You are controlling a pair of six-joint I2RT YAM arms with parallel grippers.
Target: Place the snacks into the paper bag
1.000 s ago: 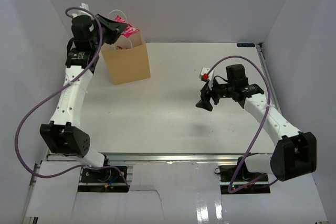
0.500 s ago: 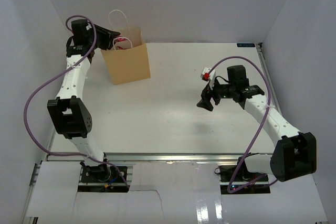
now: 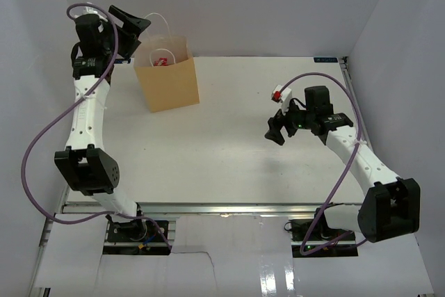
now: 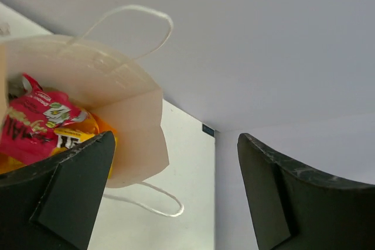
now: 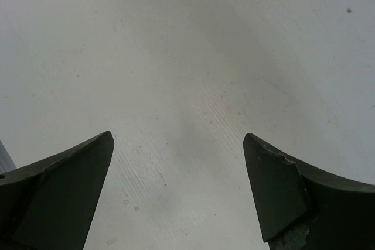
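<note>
The tan paper bag (image 3: pixel 167 83) stands upright at the upper left of the overhead view, near the far-left corner of the table (image 3: pixel 229 161). Bare white tabletop runs from it toward the right and lower edges. In the bag's open mouth lie a magenta wrapper (image 4: pixel 35 122) and an orange-yellow packet (image 4: pixel 95 126). The left arm rises tall along the left wall, its left gripper (image 3: pixel 135 28) above and just left of the bag's rim, claw spread wide, holding nothing. At centre right, the right arm reaches left over open table, the right gripper (image 3: pixel 274 132) likewise spread and empty, facing bare surface.
</note>
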